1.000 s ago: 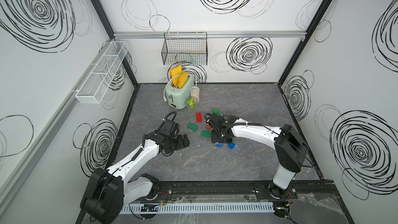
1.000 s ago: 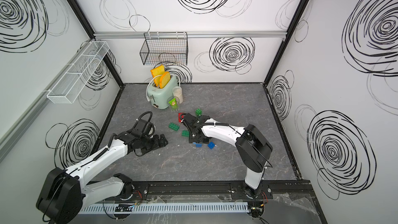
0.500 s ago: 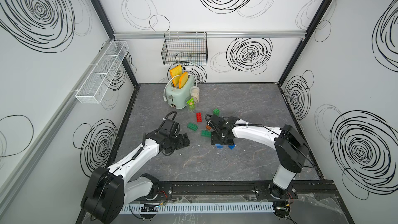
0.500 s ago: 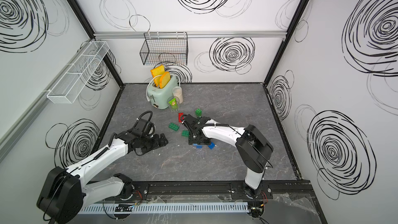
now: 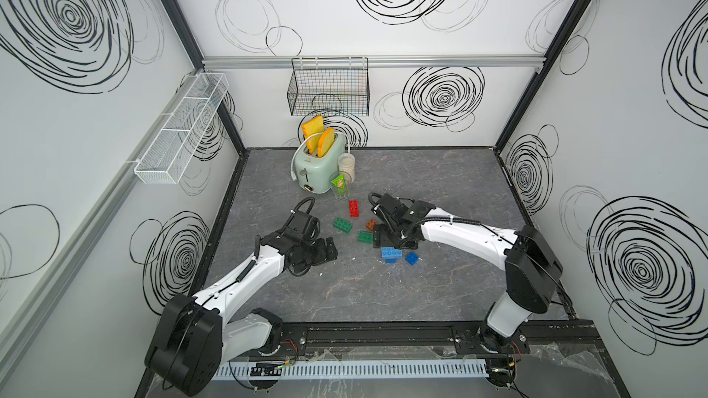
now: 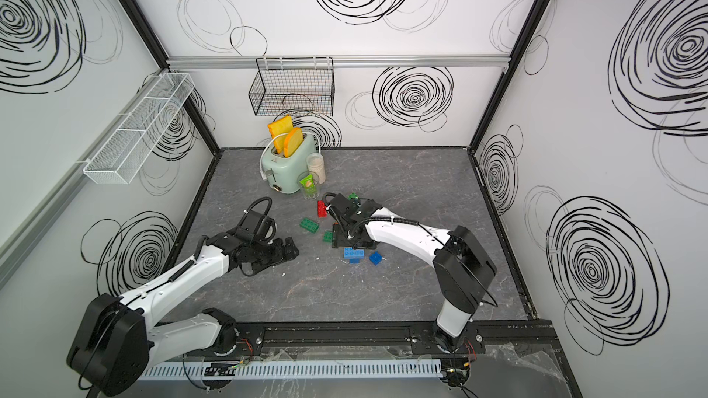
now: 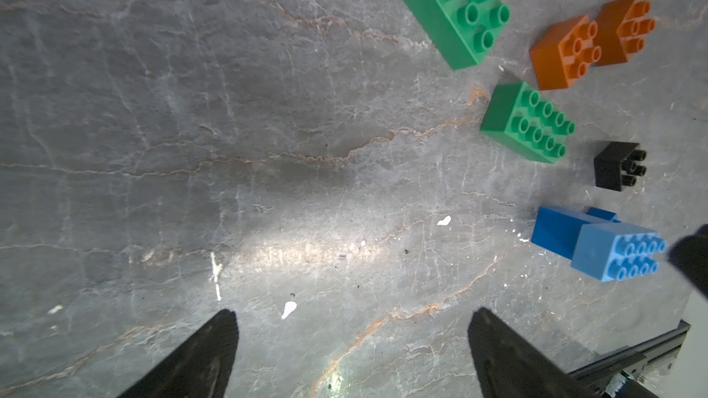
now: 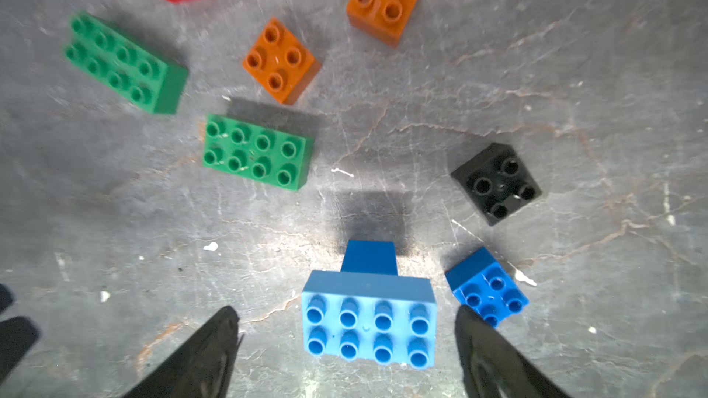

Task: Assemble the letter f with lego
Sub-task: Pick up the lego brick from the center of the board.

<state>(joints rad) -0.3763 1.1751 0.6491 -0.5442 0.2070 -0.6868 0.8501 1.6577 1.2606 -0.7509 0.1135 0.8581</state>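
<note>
1. The toaster [image 5: 320, 168] stands at the back of the worktop [image 5: 440, 292].
2. A jar [image 5: 346, 164] stands just right of the toaster, and a glass [image 5: 341, 189] just before it.
3. The lego [image 5: 343, 224] lies scattered before the toaster, slightly right.
4. Among those farthest from the toaster, an oblong brick [image 8: 367, 323] sits on a smaller brick [image 8: 368, 258].
5. The left pincer [image 7: 354, 312] is straight before the toaster, beyond the glass.
</note>
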